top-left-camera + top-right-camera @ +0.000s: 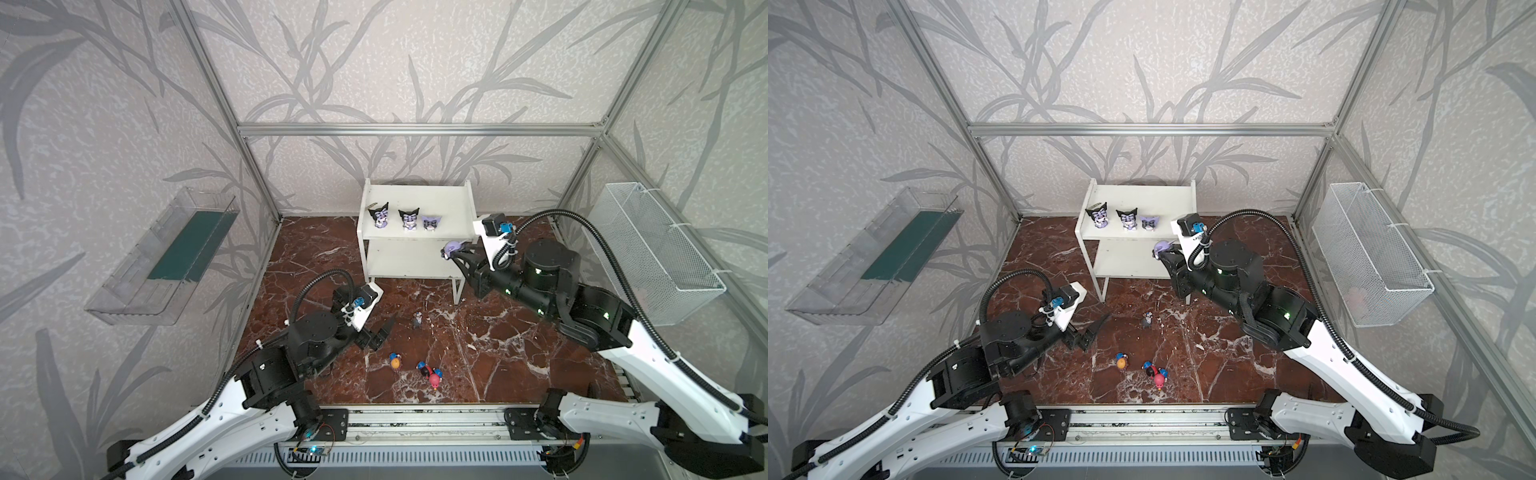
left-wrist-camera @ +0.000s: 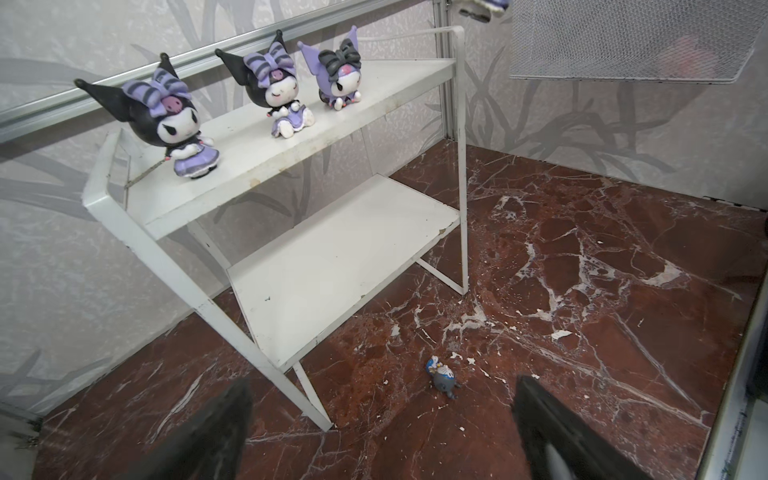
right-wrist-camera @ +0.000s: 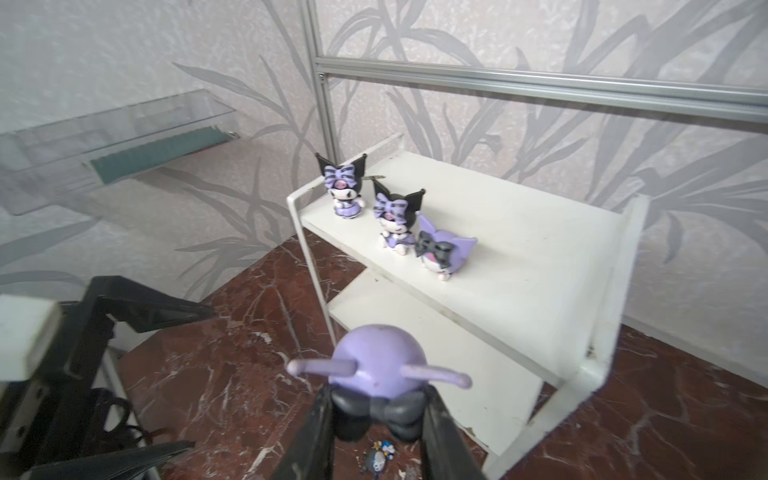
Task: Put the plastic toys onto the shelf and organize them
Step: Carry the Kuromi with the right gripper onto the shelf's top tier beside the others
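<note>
Right gripper (image 3: 376, 419): pinching the purple toy (image 3: 376, 365) at its dark bow, raised beside the right front corner of the shelf (image 1: 415, 195).

Left gripper (image 2: 382, 399): spread wide, empty, high over the marble tabletop (image 1: 519, 353). The grey toy (image 2: 444, 376) lies on its side just ahead of it.

Top board of the shelf: first black toy (image 1: 379, 216), second black toy (image 1: 409, 218) and lavender toy (image 1: 431, 222), upright in a row along the front.

Tabletop, near the front edge: orange toy (image 1: 395, 361), black-red toy (image 1: 424, 368) and pink toy (image 1: 434, 379), close together.
</note>
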Available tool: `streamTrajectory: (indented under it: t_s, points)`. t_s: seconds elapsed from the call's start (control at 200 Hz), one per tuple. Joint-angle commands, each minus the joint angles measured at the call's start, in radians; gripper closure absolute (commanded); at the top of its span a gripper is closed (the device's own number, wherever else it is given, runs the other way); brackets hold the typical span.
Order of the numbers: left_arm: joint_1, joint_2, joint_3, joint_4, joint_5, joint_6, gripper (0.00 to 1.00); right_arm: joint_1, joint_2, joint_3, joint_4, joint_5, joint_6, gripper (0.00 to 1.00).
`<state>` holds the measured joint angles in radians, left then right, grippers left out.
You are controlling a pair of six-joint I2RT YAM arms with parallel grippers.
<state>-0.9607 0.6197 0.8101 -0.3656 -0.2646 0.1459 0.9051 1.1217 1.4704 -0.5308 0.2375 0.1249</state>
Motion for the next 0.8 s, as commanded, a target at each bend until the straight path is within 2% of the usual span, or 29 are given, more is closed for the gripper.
streamTrajectory:
  t_s: [0.0, 0.11, 0.34, 0.795]
  points:
    - [-0.003, 0.015, 0.054, 0.029, -0.072, 0.043, 0.01, 0.002, 0.082, 0.104, -0.126, 0.174, -0.058, 0.78]
    - [-0.004, 0.063, 0.101, 0.024, -0.094, 0.059, 0.01, 0.001, 0.159, 0.196, -0.160, 0.212, -0.086, 0.77]
    - [-0.004, 0.089, 0.113, 0.046, -0.059, 0.078, 0.01, -0.003, 0.271, 0.346, -0.229, 0.273, -0.100, 0.76]
    - [-0.004, 0.041, 0.067, 0.086, -0.045, 0.080, 0.01, -0.179, 0.335, 0.460, -0.349, 0.109, 0.043, 0.74]
